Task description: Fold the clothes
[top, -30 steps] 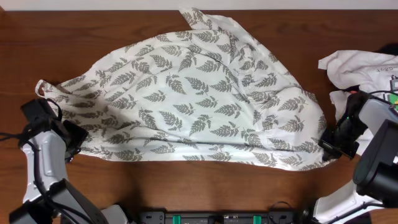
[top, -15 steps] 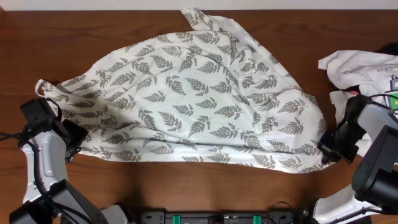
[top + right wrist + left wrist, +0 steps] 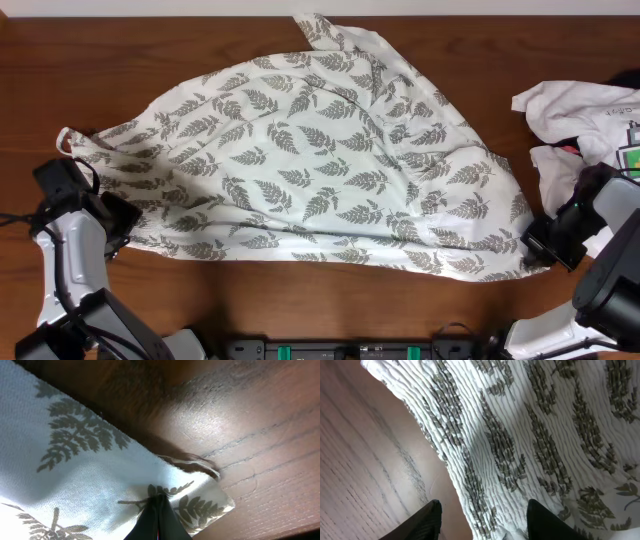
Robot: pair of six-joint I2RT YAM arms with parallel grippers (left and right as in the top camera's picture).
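Observation:
The fern-print clothes lie spread across the middle of the wooden table. My left gripper is at the cloth's left lower edge. In the left wrist view it is open, with its two dark fingers either side of a ribbed, fern-printed strip of the cloth. My right gripper is at the cloth's right lower corner. In the right wrist view it is shut on that corner, with the cloth stretched away from it.
A plain white garment with a small green graphic lies crumpled at the right edge, just behind my right arm. Bare wooden table runs along the front. A dark bar lies at the front edge.
My right gripper has moved right and slightly towards the front, pulling the cloth's lower right corner with it. The left arm has not moved.

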